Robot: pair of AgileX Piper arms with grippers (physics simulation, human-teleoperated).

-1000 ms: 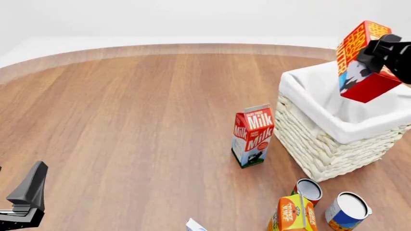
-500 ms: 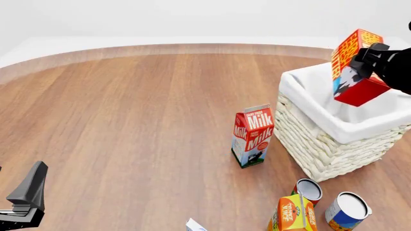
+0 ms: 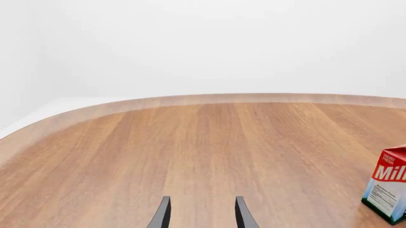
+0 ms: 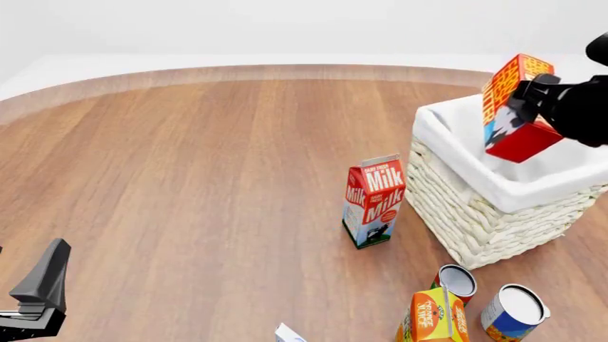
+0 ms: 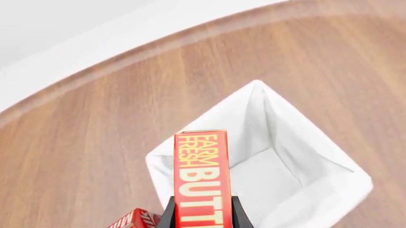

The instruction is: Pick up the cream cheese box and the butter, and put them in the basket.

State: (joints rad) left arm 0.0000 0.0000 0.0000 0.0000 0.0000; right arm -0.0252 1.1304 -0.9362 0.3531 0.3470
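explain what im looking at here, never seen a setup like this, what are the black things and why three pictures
These are simulator renders of two robot arms at a wooden table. The front view looks down over the scene; the other two come from cameras behind each gripper. The right gripper holds the butter tilted above the basket, seen from above in its own view. The left gripper is open, holding nothing. On the table stand a milk carton, an orange juice carton and two cans.

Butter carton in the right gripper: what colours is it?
Red and orange butter carton with pale "FARM FRESH BUTTER" lettering; clearest in the right wrist view.
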